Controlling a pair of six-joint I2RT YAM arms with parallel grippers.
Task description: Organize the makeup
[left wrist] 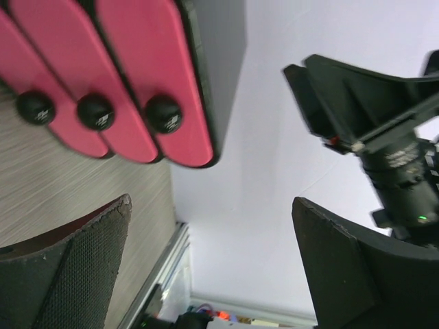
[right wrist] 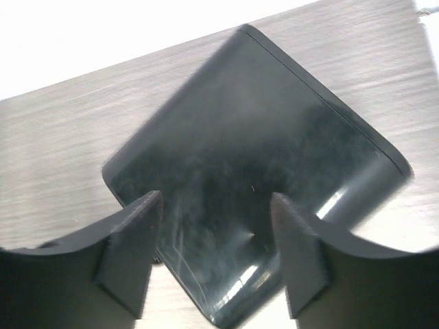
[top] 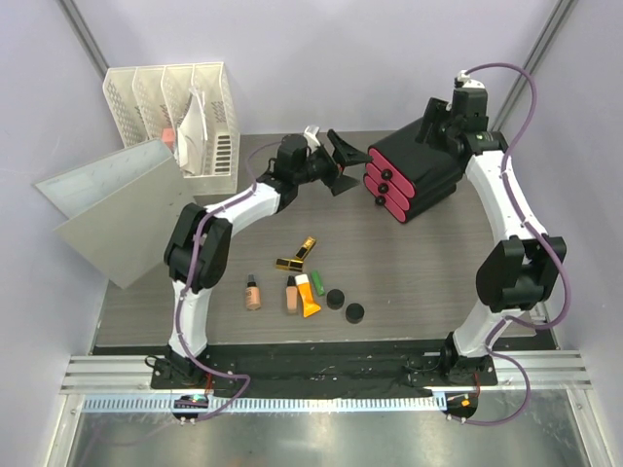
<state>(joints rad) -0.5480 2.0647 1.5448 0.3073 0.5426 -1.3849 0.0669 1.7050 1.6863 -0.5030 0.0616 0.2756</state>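
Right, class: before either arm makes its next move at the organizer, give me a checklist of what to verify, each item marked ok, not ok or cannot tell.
1. Left gripper open and empty: ok.
2. Right gripper open and empty: ok.
3. Right gripper clear of the organizer: cannot tell. It hangs over the black top, and contact is unclear.
4. Pink drawers open for loading: not ok, all three look shut.
5. A drawer knob centred in the left gripper's gap: not ok. The knobs sit off to one side in the left wrist view.
6. Makeup lying free on the table, away from both grippers: ok.
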